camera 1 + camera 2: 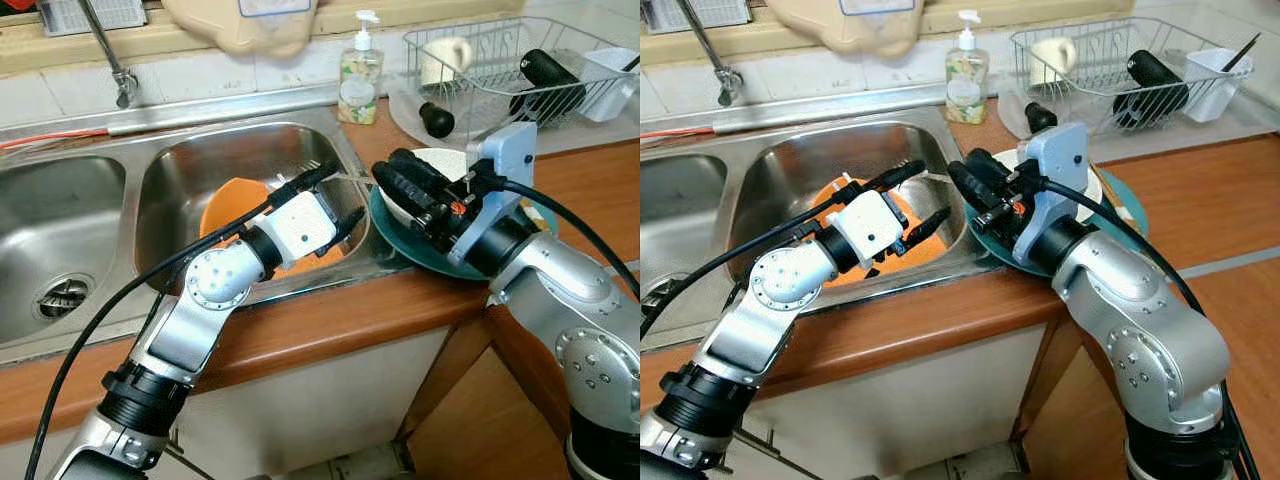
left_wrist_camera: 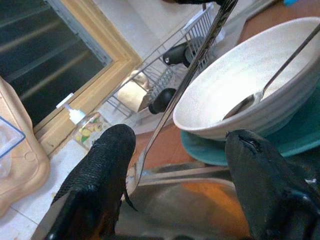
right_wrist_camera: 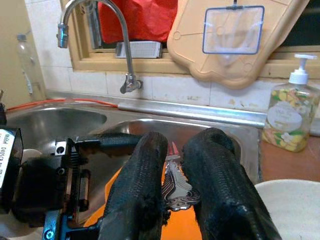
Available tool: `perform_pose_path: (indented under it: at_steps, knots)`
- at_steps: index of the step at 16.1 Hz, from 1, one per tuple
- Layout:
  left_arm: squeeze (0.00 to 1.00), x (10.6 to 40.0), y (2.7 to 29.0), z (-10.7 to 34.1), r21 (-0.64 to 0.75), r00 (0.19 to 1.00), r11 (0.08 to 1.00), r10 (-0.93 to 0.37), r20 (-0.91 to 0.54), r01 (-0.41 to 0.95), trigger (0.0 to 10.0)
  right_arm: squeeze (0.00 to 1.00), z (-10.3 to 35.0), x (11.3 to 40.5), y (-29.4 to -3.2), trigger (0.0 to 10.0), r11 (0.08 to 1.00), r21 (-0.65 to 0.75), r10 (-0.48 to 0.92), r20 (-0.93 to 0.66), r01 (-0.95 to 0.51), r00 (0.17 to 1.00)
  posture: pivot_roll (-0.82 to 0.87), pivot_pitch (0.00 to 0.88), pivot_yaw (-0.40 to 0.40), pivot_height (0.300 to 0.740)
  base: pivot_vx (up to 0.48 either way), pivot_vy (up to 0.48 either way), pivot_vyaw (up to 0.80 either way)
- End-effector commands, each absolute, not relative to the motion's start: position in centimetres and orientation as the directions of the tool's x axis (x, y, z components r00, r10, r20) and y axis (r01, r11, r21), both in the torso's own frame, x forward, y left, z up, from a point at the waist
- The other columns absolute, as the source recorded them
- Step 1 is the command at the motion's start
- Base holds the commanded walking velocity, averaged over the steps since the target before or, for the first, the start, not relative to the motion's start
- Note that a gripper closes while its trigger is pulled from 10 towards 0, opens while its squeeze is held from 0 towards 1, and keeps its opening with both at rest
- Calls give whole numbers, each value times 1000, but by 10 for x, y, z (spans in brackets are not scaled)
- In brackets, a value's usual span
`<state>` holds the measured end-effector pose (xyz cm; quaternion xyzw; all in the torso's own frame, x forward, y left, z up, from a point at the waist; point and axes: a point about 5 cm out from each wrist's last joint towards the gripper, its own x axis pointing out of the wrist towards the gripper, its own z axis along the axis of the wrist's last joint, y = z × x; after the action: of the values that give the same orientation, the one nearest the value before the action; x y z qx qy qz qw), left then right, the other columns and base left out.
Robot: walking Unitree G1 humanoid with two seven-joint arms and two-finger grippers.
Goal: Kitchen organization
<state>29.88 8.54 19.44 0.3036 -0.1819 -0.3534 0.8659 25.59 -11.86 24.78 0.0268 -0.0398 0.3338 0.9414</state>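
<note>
Fork (image 3: 176, 187) clamped in right end effector (image 3: 172, 200) at sink rim; left end effector (image 1: 335, 200) wide, nr.

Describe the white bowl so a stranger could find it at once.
Start at the double steel sink and go to the wooden counter at its right edge, in front of the wire dish rack. A teal plate sits there, and the white bowl sits on it. A spoon lies inside the bowl, unlike the orange dish down in the basin.

A wooden counter (image 1: 330, 320) holds a double steel sink (image 1: 60, 215) below a tiled wall (image 3: 180, 90). A wood-framed window (image 2: 75, 75) sits above the faucet (image 3: 95, 30).
</note>
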Motion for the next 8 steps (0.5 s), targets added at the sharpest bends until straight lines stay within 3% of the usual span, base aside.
perform_pose_path:
  at_steps: [1,8]
  knots:
    - [0,302,87,197,687,690,551,-717,99,474,0,0,251,252,-114,0,761,9,645,95,-648,758,-192,0,87,740,0,0,0]
    - [0,304,87,194,701,695,550,-711,107,454,0,0,245,249,-108,0,751,30,656,73,-660,751,-195,0,85,740,0,0,0]
